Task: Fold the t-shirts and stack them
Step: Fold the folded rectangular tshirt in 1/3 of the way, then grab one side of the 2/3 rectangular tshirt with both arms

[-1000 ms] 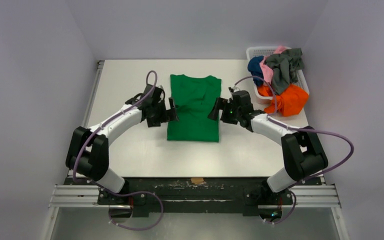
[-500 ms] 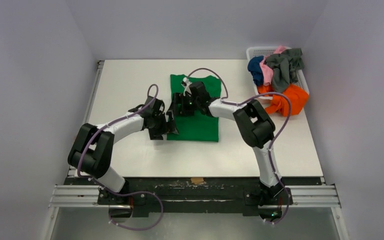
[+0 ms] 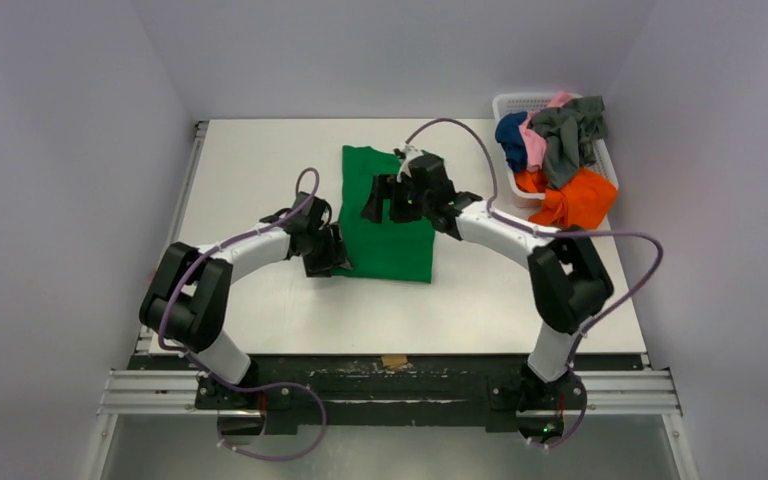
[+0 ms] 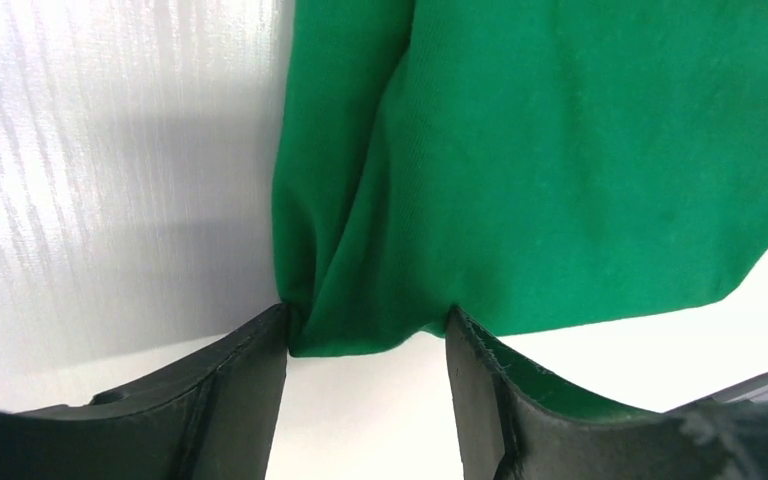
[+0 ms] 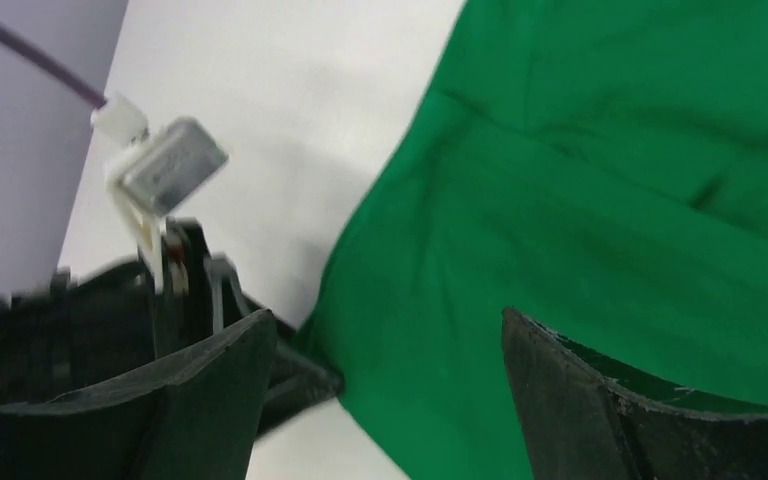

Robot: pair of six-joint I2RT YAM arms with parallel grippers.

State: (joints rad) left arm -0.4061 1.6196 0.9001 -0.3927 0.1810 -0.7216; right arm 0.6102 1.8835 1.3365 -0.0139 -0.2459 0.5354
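Observation:
A bright green t-shirt (image 3: 400, 240) lies folded lengthwise in the middle of the white table (image 3: 260, 160). My left gripper (image 3: 334, 250) sits low at its near left corner. In the left wrist view the bunched corner of the green t-shirt (image 4: 560, 150) lies between the tips of the left gripper (image 4: 366, 315), whose jaws stand apart. My right gripper (image 3: 386, 198) hovers open over the shirt's upper middle. The right wrist view shows the right gripper (image 5: 387, 318) wide above the green t-shirt (image 5: 580, 180).
A white lattice basket (image 3: 516, 100) at the back right holds navy (image 3: 510, 132), pink (image 3: 534, 142) and grey (image 3: 566, 135) shirts. An orange shirt (image 3: 580, 198) spills over its side onto the table. The left arm's wrist camera (image 5: 165, 170) is close to my right fingers.
The right arm swung from the shirt's right side to above it. The left gripper slid down to the shirt's near left corner and its jaws narrowed around the cloth.

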